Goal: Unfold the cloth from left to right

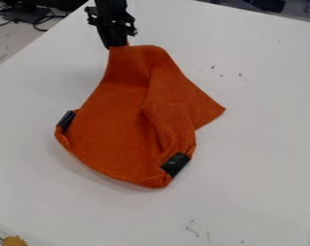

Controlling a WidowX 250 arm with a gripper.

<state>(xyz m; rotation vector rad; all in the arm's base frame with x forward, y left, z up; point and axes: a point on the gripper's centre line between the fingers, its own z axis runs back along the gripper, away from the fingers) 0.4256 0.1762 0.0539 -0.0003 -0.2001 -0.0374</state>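
1. We had the black two-finger gripper (117,45) clamped on the orange cloth (118,129) at its upper edge.
2. We saw the cloth partly folded on the white table (259,168), near the view's middle.

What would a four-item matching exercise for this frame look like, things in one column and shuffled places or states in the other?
Things
1. Orange fabric cloth
2. Black two-finger gripper
3. White flat tabletop
4. Small yellow-brown lump

Places or states
A. In the picture's lower left corner
B. Beneath the cloth
C. Bears black patches at two edges
D. At the cloth's top end

Pairs: 1-C, 2-D, 3-B, 4-A
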